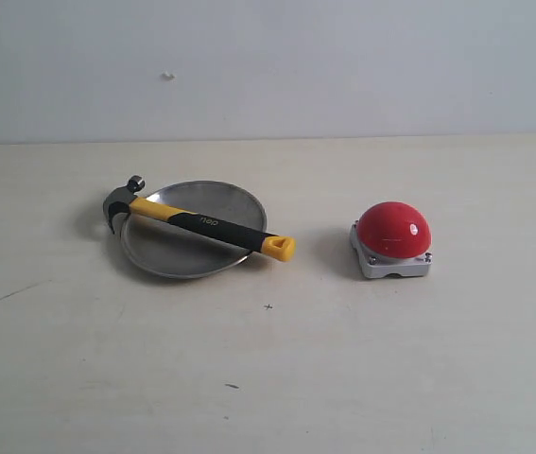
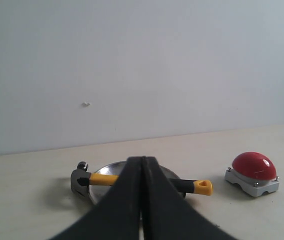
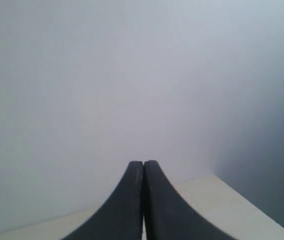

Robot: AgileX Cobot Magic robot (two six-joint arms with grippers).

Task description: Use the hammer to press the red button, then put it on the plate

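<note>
**Left gripper** [image 2: 142,160]: fingers pressed together tip to tip with nothing between them. It is held above and short of the objects and points toward them.

**Right gripper** [image 3: 143,164]: fingers likewise clamped together and empty. It faces a blank wall and a table corner, with no task object in its view.

**Hammer** [image 1: 201,222]: lies slantwise across the plate. The claw head overhangs the far-left rim and the yellow handle end pokes past the near-right rim, toward the button. Neither gripper touches it.

**Plate** [image 1: 164,257]: shallow, shiny metal, loose on the table [image 1: 268,378]. It carries the hammer on its rim.

**Red button** [image 1: 393,229]: glossy dome on a grey square base. It stands to the right of the plate, apart from it and near the handle end. The frames do not show whether it has been pressed.

**Hazards, as judged:**
- If the left gripper descends with its fingers together, it would shove the hammer rather than take it.
- The hammer bridges the rim, so a push on either overhanging end could rock it, tip the plate or skid the plate sideways.
- A grip on the thin yellow neck could let the heavy head swing.
- On the slick dome, an off-centre strike may glance off.
- The base could slide if it is not fastened, which cannot be told here.
</note>
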